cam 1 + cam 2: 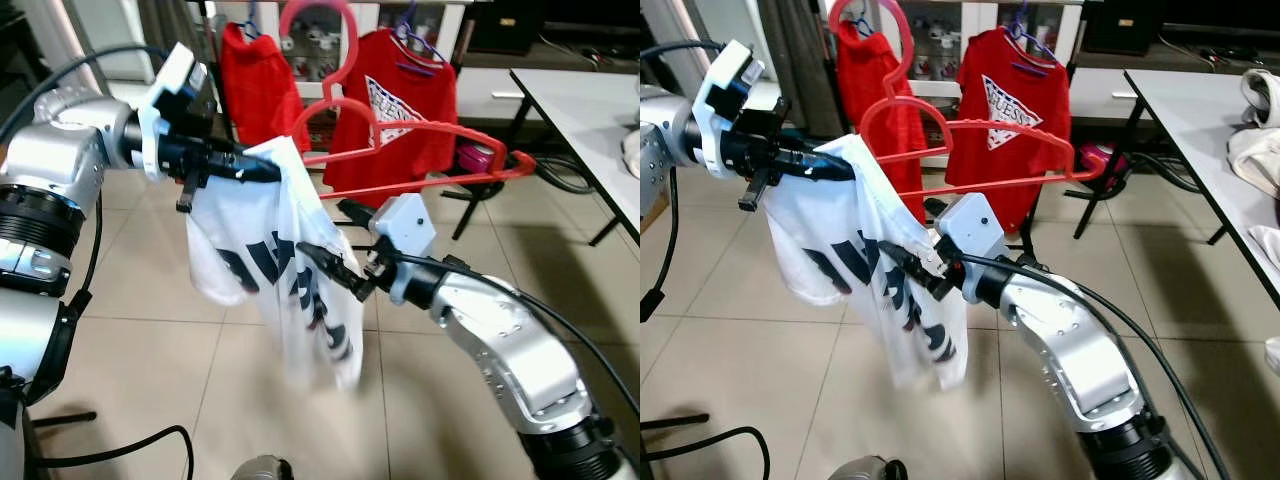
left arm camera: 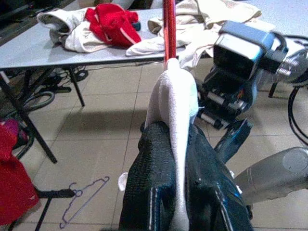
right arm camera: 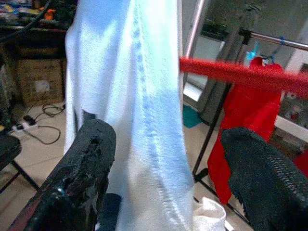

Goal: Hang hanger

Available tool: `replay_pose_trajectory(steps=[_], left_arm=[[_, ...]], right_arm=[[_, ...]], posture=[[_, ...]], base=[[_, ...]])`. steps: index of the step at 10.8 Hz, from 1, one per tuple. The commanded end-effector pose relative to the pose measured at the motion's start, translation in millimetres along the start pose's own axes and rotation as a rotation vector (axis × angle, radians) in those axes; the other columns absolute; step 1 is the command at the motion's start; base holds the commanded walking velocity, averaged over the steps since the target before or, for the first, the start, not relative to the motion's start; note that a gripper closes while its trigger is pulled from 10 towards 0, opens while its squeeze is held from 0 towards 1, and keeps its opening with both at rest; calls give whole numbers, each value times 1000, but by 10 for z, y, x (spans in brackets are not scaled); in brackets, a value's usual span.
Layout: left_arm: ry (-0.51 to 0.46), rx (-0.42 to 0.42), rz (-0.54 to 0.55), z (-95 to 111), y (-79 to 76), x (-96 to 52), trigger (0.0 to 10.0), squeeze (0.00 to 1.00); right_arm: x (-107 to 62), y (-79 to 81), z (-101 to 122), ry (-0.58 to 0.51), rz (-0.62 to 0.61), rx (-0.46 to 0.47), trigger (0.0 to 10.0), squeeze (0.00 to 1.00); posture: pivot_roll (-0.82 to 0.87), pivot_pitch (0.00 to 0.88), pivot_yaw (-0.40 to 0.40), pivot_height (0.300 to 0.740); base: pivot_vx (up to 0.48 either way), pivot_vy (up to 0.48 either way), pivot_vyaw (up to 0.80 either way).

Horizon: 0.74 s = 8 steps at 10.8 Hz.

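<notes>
The left gripper point(image 1: 262, 170) is raised at chest height on the left, with its jaws clamped on the white shirt point(image 1: 280, 270) at one end of the red hanger point(image 1: 420, 150). The left wrist view confirms this: both fingers point(image 2: 154, 178) press a fold of white cloth point(image 2: 175, 106), with the red bar point(image 2: 168, 29) running on beyond it.

The hanger is held in mid-air and extends from the left gripper toward the right. Its hook point(image 1: 318, 40) points up, in front of the far rack point(image 3: 279, 41). Most of the bar is bare. The shirt is draped over the left end alone and hangs down in front of the robot.

The right gripper point(image 1: 335, 268) is lower and nearer, against the hanging cloth. Its jaws are apart. In the right wrist view the shirt point(image 3: 134, 110) lies between the two fingers point(image 3: 82, 168), which are not closed on it.

Two red shirts point(image 1: 400, 110) already hang on the far rack. A table point(image 1: 580, 120) stands at the right.

Step in hand, as judged: dressing the hanger. The shirt is not yet spread along the bar, so hanging is not yet due.

Next move calls for:
- Close the right gripper on the cloth.
- Draw the cloth rightward along the bar toward the free end.
- Keep the left grip firm, so that the hanger does not tilt or slip.
</notes>
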<state>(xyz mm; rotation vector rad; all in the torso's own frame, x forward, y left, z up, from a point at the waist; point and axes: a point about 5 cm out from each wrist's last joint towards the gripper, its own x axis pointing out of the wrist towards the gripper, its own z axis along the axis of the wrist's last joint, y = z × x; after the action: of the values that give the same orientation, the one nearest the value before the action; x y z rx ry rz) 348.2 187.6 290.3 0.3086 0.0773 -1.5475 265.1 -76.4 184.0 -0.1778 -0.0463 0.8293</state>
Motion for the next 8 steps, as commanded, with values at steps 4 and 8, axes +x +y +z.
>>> replay_pose_trajectory(steps=[4, 8], left_arm=[[-43, 30, -2, 151, 4, -4, 0, 0], [-60, 36, 7, 199, 48, 29, 0, 0]], right_arm=[[9, 164, 180, -152, 124, 121, 10000, 0], [-15, 299, 209, -182, 286, 141, 10000, 0]], posture=[[-67, 68, 80, 740], [-67, 78, 82, 740]], base=[[0, 0, 0], [0, 0, 0]])
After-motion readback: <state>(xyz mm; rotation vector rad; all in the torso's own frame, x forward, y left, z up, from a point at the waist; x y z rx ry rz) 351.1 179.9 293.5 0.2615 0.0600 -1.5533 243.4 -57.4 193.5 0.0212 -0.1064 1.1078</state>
